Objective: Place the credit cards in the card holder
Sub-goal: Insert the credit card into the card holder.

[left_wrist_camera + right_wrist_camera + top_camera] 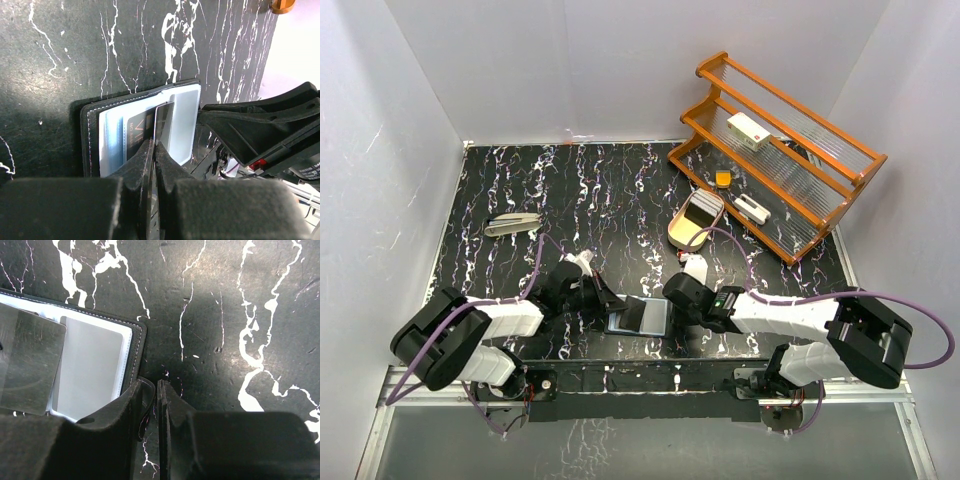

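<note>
Card (164,122) pinched edge-on in my left gripper (154,149) above the open card holder (90,140); I'd lay it flatter before sliding it in, right gripper (151,390) near-closed at the rim, grip unclear.

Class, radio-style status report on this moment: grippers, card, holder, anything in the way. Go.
Left gripper shut on a credit card, over the open card holder. Right gripper at holder's edge, grip unclear. No obstruction seen.
</note>
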You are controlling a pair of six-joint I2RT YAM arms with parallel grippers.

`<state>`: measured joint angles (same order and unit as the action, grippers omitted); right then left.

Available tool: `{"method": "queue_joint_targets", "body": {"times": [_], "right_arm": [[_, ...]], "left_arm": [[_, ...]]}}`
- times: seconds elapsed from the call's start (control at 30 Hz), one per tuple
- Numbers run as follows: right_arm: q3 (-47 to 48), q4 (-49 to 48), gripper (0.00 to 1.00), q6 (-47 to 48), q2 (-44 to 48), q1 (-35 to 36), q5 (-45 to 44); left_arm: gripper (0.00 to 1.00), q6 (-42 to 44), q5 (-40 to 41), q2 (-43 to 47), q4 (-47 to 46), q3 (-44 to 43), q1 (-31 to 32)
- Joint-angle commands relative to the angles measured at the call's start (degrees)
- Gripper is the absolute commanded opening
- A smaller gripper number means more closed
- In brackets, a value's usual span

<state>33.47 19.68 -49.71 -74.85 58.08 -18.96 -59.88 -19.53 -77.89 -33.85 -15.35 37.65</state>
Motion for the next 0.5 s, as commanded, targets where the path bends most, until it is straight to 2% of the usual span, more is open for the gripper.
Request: {"method": "queue_joint_targets", "body": {"times": [0.0,0.47], "right_arm": [[-1.0,-3.93,0.16,-1.3,0.37,0.26,0.94],[-2.35,-5.34,0.15,-3.14,0.76,0.27,1.65]], "left_arm": [[0.0,0.38,1.12,-0.25,-1.54,0.11,-0.29],[0.0,-2.77,2.34,-4.5,-2.72,-0.48,0.63]]}}
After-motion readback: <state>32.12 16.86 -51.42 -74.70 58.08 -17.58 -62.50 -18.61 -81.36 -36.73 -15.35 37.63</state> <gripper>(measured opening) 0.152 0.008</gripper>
